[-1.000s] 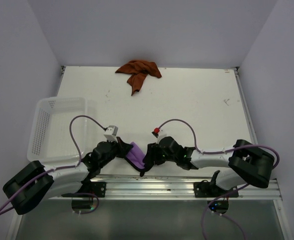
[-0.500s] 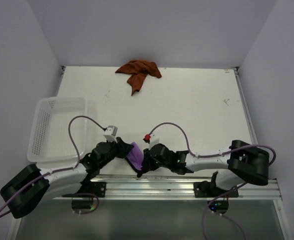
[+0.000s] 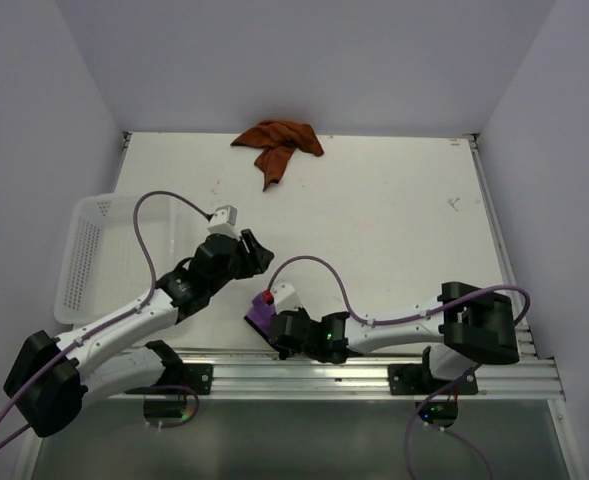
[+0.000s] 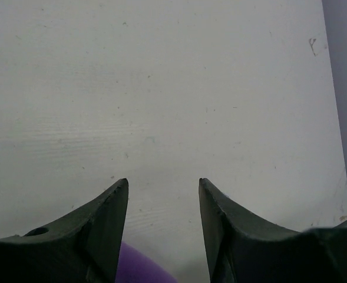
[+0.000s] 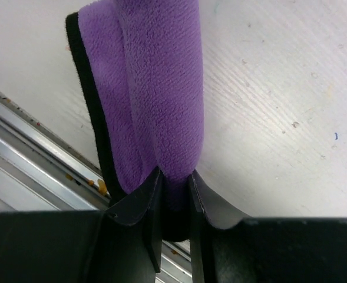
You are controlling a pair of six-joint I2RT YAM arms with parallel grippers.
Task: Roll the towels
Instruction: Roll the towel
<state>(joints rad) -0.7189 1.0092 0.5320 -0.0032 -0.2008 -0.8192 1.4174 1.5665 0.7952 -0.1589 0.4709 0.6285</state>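
Note:
The purple towel point(image 5: 155, 88), folded into a thick roll with black edging, lies by the table's near edge, small in the top view point(image 3: 257, 314). My right gripper point(image 5: 174, 177) is shut on one end of it, low over the table point(image 3: 274, 325). My left gripper point(image 4: 163, 183) is open with only bare table between its fingers. A sliver of purple towel point(image 4: 141, 268) shows under its left finger. In the top view the left gripper point(image 3: 260, 255) hangs apart from the towel, further back and to the left. The orange-brown towel point(image 3: 279, 145) lies crumpled at the far edge.
A white perforated basket point(image 3: 94, 250) stands at the left edge of the table. A metal rail point(image 5: 20, 153) runs along the near edge just beside the purple towel. The walls close in on three sides.
My left gripper has opened, let go of the purple towel and drawn back away from it. My right gripper has shut on the towel.

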